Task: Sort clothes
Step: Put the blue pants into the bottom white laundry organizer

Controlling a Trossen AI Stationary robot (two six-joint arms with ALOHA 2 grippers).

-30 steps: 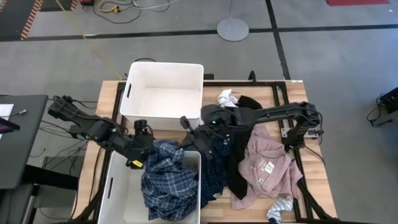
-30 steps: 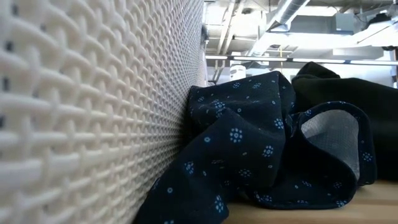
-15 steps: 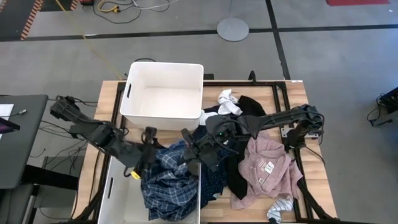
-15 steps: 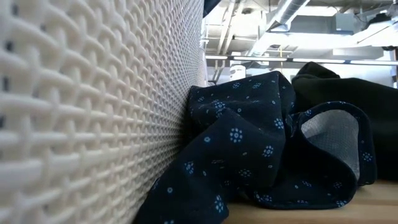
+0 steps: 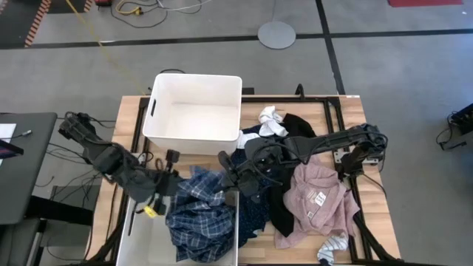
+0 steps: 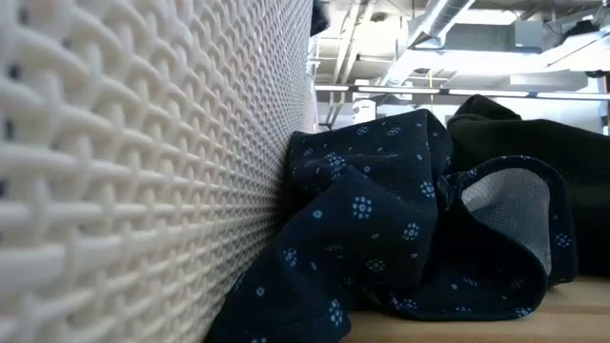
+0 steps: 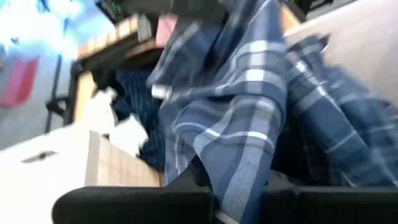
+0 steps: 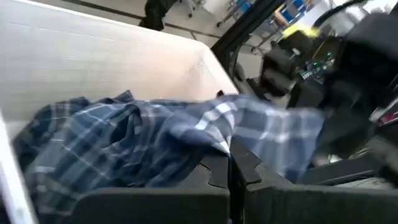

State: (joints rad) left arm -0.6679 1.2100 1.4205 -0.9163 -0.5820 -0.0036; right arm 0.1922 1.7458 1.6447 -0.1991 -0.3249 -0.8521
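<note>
The blue-white plaid shirt lies bunched in the near white bin, its upper part raised between my two grippers. My left gripper is shut on its left side and my right gripper on its right side, above the bin's far rim. The navy dotted piece lies on the table against the bin's outer wall. To its right are the black piece and the pale pink shirt. My left gripper pinches a fold of plaid cloth between its two fingers, coming from the table's left and slanting down. The cloth runs up and away from the fingers; the rest lies in the bin. My right gripper pinches a bunched fold of plaid cloth between its two fingers, coming from the table's right, nearly level. The shirt trails from the fingers down into the bin.
A second white bin stands at the far side with nothing showing in it. A white sock lies beside it, and a striped sock near the front right corner. Bare wood shows along the right edge.
My right gripper has moved slightly toward the near edge, still over the near bin's far rim, carrying plaid cloth with it. My left gripper has shifted toward the near edge onto the shirt's left side. The shirt's upper part is now spread between the two.
</note>
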